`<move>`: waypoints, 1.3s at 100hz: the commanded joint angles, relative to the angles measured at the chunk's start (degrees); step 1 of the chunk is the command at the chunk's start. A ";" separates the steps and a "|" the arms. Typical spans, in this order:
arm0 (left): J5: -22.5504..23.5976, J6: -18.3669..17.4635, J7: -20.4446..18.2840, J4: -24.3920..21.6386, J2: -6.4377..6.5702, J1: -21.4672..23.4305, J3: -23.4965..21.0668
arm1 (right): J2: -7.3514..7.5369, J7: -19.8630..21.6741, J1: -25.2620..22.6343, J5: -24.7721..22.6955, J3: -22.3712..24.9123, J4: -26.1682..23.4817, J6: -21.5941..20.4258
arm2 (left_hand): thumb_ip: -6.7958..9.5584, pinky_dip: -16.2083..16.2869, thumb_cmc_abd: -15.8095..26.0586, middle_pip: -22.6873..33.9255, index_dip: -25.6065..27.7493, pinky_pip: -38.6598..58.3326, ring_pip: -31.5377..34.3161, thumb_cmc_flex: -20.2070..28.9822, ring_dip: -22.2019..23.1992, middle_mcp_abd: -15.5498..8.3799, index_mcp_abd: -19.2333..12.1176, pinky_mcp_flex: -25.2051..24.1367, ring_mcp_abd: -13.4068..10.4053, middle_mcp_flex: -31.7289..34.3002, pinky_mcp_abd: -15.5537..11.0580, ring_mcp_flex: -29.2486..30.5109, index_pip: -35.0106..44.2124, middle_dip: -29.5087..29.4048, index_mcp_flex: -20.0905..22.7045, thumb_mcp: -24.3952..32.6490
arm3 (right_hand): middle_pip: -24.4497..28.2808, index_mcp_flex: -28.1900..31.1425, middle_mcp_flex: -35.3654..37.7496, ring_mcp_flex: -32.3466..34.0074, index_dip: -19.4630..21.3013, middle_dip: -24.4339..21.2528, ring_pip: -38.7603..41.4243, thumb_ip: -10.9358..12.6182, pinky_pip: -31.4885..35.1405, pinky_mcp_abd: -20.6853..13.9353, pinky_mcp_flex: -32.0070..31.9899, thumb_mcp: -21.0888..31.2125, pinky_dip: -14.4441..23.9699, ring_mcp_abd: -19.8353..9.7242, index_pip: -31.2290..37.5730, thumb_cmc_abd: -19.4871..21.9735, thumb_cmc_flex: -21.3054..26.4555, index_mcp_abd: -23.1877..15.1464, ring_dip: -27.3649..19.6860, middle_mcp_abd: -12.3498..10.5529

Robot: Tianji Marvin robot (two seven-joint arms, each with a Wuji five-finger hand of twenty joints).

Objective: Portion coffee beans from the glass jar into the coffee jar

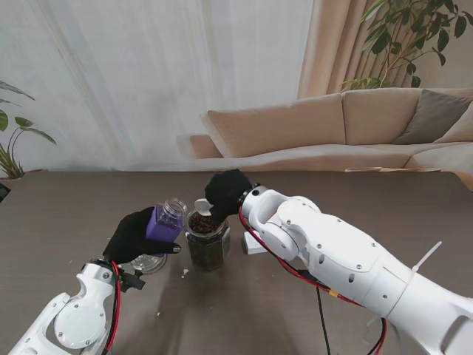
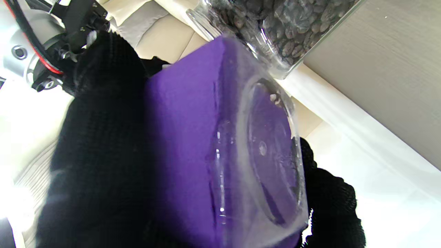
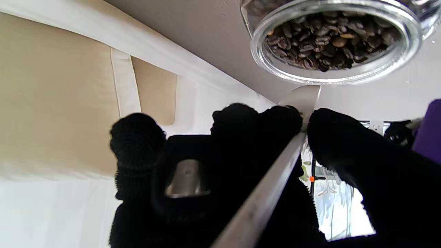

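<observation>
A: Stand view: my left robot hand (image 1: 135, 235), black-gloved, is closed around the small clear purple-labelled coffee jar (image 1: 165, 224), tilted, just beside the open glass jar of dark coffee beans (image 1: 206, 240) on the brown surface (image 1: 66, 214).

B: And the right?

A: Right robot hand (image 1: 226, 194) pinches a white plastic spoon (image 1: 202, 205) over that jar's mouth.

No legible text, labels or numbers

you get soft, even daylight through the sheer curtain (image 1: 148, 81) in the stand view, with faint shadows on the table (image 1: 66, 214). both wrist views blow out white at the window. the black gloves still show some knit texture, and the spoon handle (image 3: 262, 199) looks blurred, perhaps too close.
</observation>
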 commanded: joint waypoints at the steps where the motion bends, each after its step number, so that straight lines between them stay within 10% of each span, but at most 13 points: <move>1: 0.06 -0.27 -1.06 -0.50 0.04 0.18 -0.17 | -0.44 0.82 0.94 -0.03 -1.04 1.36 -0.06 | 1.62 0.83 33.62 6.11 3.95 -0.69 8.68 21.63 2.20 -1.89 -7.16 -2.75 2.89 4.15 -3.84 3.16 8.32 2.98 4.49 21.88 | 0.40 0.99 1.29 1.57 0.36 0.17 0.26 1.49 -0.46 -0.87 5.45 0.02 -0.12 -5.66 1.43 0.78 -0.63 -1.16 -0.24 0.66; 98: -0.43 0.02 -0.99 -0.08 -0.05 -0.41 0.86 | -2.90 -2.57 3.08 3.89 -7.03 7.83 -3.86 | 1.60 0.84 33.40 6.25 3.85 -0.57 8.80 21.63 2.19 -1.79 -7.05 -2.46 2.87 4.39 -3.71 3.43 8.45 3.00 4.68 21.99 | 0.50 0.79 1.02 1.59 0.56 0.19 0.06 1.45 -0.60 -1.55 5.26 -0.05 -0.13 -6.02 1.36 1.04 -0.95 -1.73 -0.31 0.28; 130: -0.42 0.34 -0.94 -0.16 -0.06 -0.38 1.00 | -3.70 -0.21 2.75 7.88 -6.48 7.60 1.45 | 1.59 0.85 33.37 6.23 3.80 -0.62 8.78 21.63 2.20 -1.78 -6.99 -2.55 2.84 4.37 -3.63 3.39 8.29 3.00 4.56 21.99 | 0.47 0.66 0.77 1.58 0.58 0.19 -0.12 1.40 -0.65 -1.30 5.16 -0.17 -0.13 -6.02 1.33 0.87 -0.73 -1.77 -0.38 0.38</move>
